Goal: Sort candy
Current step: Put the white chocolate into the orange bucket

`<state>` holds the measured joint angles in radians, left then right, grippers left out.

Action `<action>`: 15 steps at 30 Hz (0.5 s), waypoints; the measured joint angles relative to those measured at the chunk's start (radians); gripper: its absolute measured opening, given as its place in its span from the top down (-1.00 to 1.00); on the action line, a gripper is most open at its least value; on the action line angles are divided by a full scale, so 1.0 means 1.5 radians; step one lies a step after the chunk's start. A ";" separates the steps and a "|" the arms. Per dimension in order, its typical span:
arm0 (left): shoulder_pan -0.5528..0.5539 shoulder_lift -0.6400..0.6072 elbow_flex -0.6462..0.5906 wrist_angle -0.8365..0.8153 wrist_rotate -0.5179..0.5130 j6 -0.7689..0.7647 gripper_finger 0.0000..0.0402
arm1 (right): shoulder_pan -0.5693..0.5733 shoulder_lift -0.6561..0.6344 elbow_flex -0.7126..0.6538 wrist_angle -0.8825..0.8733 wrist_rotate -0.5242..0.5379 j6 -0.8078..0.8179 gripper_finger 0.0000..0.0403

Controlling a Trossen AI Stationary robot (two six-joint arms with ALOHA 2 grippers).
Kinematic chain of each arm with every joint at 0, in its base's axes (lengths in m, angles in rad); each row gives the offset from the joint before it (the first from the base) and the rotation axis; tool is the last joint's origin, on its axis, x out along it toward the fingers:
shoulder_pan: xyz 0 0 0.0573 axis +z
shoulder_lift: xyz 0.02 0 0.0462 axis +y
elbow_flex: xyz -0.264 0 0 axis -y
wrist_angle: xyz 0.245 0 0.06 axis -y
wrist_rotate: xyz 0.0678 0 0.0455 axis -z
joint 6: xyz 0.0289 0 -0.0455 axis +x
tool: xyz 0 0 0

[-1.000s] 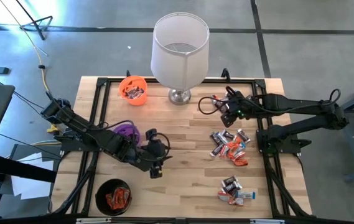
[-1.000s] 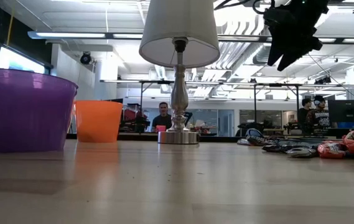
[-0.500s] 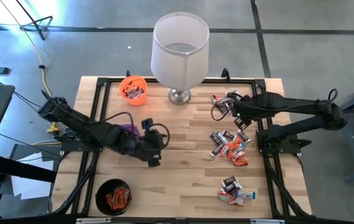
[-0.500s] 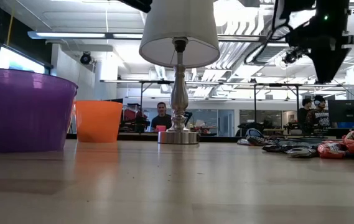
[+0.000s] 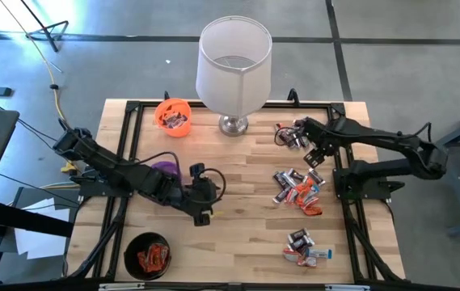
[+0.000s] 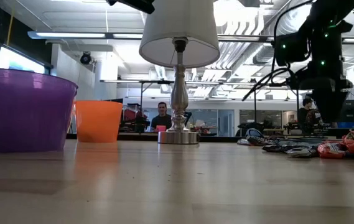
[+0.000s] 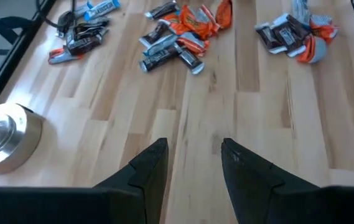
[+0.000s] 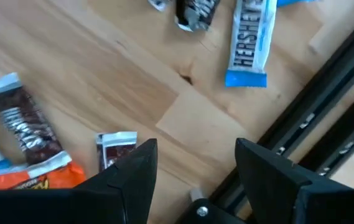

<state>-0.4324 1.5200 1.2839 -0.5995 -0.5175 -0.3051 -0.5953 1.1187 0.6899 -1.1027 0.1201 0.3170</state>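
Note:
The candy lies in three loose heaps along the table's right side: a far heap (image 5: pixel 289 134), a middle heap (image 5: pixel 297 189) and a near heap (image 5: pixel 304 247). My right gripper (image 5: pixel 314 155) hangs open above the bare wood between the far and middle heaps, pointing down, clear of the table in the low view (image 6: pixel 330 106). In its wrist view, a small brown candy (image 8: pixel 116 149) lies beside one finger and a white-blue bar (image 8: pixel 248 45) farther off. My left gripper (image 5: pixel 201 212) stands open over the table's middle, nothing between its fingers (image 7: pixel 194 155).
A lamp (image 5: pixel 234 65) stands at the far middle. An orange cup (image 5: pixel 173 115) is at the far left, a purple cup (image 5: pixel 165 169) shows behind my left arm, and a black cup (image 5: pixel 149 255) stands near left. A black frame rail (image 8: pixel 326 112) runs close beside my right gripper.
My right gripper has come down from high above the table toward the candy by the right rail, swinging a little toward the table's right edge and tipping over until it points down. It has stayed open.

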 joint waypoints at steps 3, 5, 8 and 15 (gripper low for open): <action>-0.002 0.000 0.000 -0.003 0.000 -0.003 0.32 | -0.053 -0.002 0.011 0.017 -0.015 -0.023 -0.05; -0.002 0.000 0.000 -0.008 0.000 -0.003 0.32 | -0.083 -0.005 0.021 0.038 -0.018 -0.037 -0.05; -0.001 0.000 0.000 -0.016 0.000 0.001 0.32 | -0.135 -0.006 0.031 0.071 -0.068 -0.056 -0.05; -0.002 -0.001 0.000 -0.053 0.000 -0.005 0.32 | -0.246 0.010 0.031 0.081 -0.125 -0.062 -0.05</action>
<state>-0.4347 1.5186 1.2839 -0.6791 -0.5179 -0.3119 -0.9649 1.1333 0.7357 -0.9819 -0.0670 0.2234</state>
